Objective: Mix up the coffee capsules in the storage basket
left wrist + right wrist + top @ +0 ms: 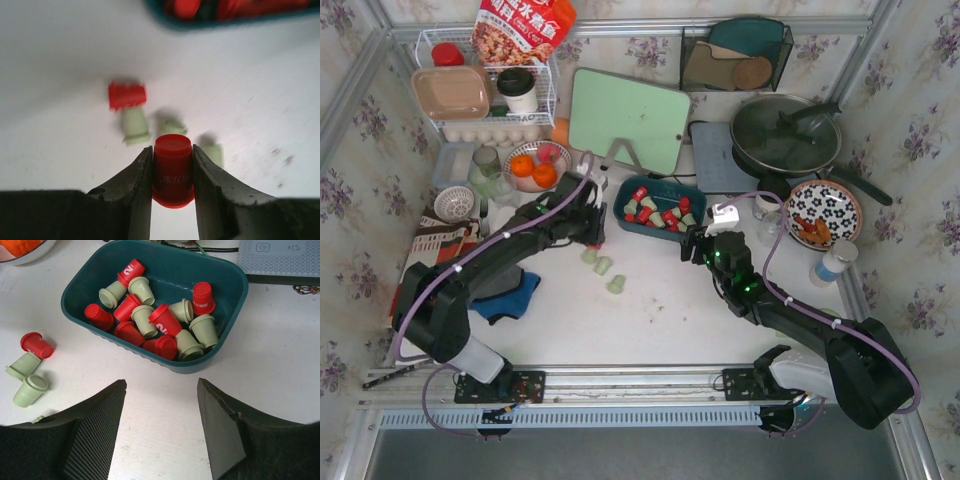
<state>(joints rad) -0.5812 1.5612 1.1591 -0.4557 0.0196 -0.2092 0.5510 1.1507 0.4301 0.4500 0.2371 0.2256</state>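
The teal storage basket stands mid-table and holds several red and pale green coffee capsules. In the right wrist view the basket has the capsules piled toward its near wall. My left gripper hovers just left of the basket, shut on a red capsule held upright between its fingers. Below it on the table lie a red capsule and three pale green ones. My right gripper is open and empty, just short of the basket's near side.
A bowl of orange fruit and a white wire rack stand at the back left. A green cutting board, a pan and a flowered plate lie behind and to the right. A blue cloth lies under the left arm.
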